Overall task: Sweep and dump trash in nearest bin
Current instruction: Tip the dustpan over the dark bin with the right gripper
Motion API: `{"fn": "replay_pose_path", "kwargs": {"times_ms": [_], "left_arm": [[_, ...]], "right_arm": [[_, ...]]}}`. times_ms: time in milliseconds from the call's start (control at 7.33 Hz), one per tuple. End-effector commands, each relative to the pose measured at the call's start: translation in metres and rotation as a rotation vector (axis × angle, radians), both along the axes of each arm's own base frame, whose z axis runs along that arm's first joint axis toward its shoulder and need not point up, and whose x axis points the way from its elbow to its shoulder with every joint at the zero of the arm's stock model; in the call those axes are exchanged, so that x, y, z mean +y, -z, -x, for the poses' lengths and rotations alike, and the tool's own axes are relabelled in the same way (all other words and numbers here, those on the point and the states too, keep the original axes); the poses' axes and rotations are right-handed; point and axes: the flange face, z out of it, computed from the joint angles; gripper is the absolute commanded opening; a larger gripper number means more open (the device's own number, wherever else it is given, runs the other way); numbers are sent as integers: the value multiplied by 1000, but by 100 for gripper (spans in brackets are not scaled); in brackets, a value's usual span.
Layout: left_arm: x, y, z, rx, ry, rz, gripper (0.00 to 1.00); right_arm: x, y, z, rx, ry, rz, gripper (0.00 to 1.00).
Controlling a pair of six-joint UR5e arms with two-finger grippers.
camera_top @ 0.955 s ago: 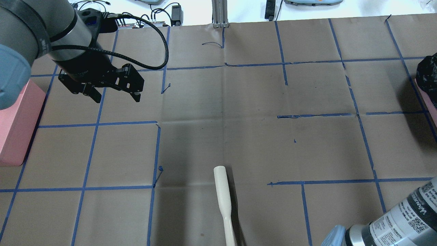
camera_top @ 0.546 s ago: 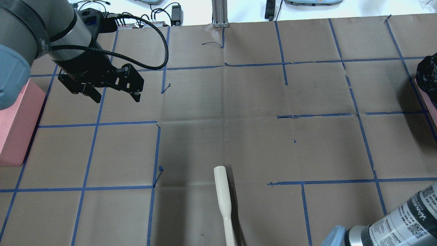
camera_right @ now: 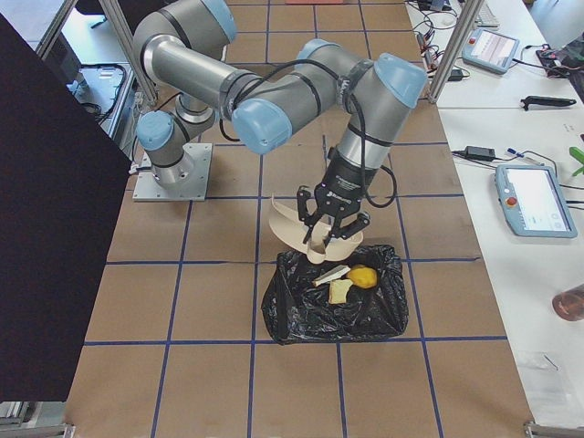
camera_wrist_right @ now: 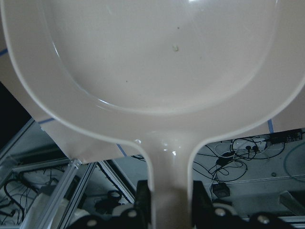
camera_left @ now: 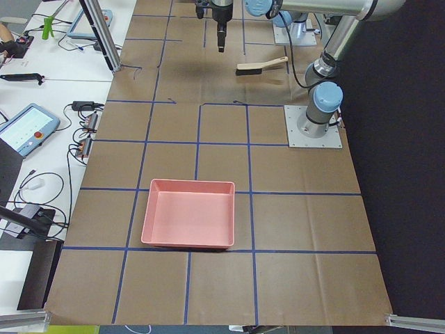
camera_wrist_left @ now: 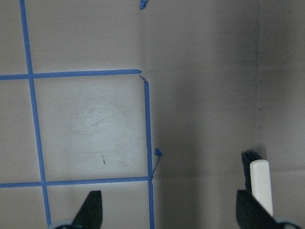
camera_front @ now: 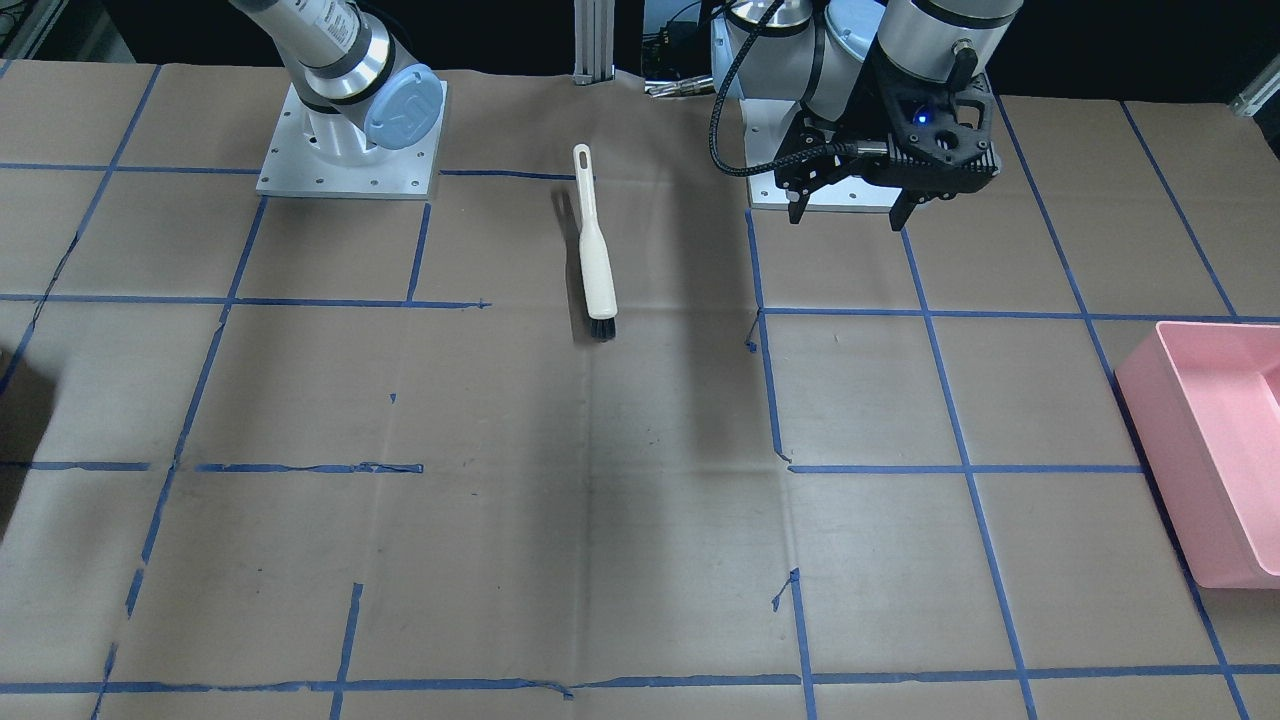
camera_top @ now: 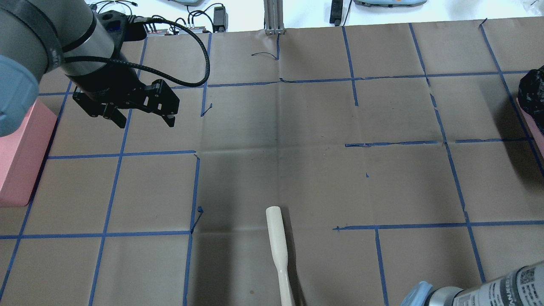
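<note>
Right end effector (camera_wrist_right: 171,200): clamped on dustpan (camera_wrist_right: 152,62), held over bag-lined bin (camera_right: 285,318). Left end effector (camera_top: 145,122): spread apart, empty. Risk: dustpan rim snags bag, spilling binned trash (camera_right: 363,276).

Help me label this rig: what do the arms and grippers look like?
Both arms are silver-grey tubes with pale blue joint caps. The left arm carries a black ribbed cable to a black two-finger left gripper; the right arm ends in a black right gripper.
</note>
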Motion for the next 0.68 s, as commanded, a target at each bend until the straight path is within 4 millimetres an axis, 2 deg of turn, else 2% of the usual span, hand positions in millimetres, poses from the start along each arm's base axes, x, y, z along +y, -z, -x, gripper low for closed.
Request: {"fn": "replay_pose_path", "kwargs": {"times_ms": [0,136,273,546], "left_arm": [[0,0,0,0,0,-1,100],[0,0,0,0,0,-1,100],[0,0,0,0,0,-1,100],[0,0,0,0,-2,-1,100]], "right_arm": [[29,27,-55,-90,111,176,5],[29,37,-67,-110,169,206,5],[16,42,-89,-137,216,257,5],[-13,50,-150,-124,318,315,5]]}}
